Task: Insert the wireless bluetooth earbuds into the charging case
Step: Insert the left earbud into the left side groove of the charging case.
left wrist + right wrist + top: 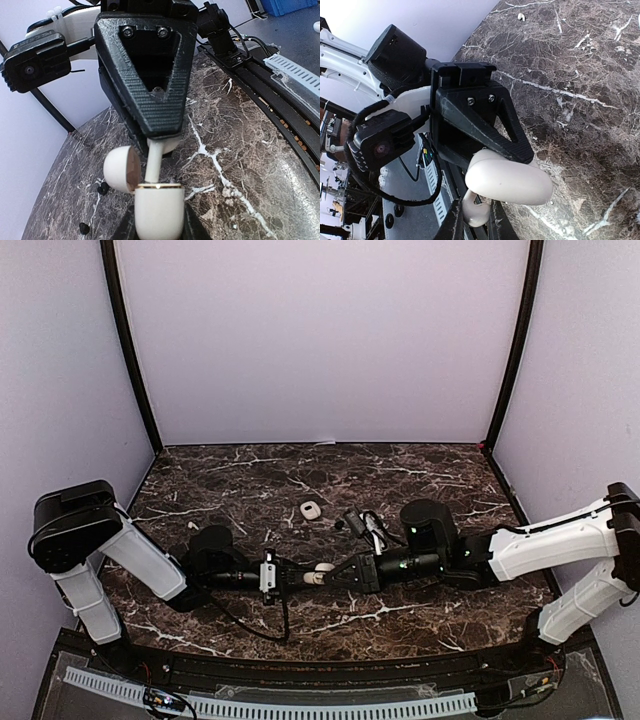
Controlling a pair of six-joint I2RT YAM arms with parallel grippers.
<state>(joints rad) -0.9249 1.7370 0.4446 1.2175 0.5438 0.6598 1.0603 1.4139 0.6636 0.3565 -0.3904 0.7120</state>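
White charging case [157, 205], lid [120, 169] flipped open, sits clamped in L gripper [157, 226] above the marble table [240, 150], R gripper [474, 225] pinching a white earbud [154, 162] stem-down at its mouth: insertion step, next probably needs a straight, aligned push, then release.

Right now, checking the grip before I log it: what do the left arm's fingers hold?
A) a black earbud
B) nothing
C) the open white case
C: in the left wrist view its fingers clamp the open white case, with a white earbud stem-down at its opening.
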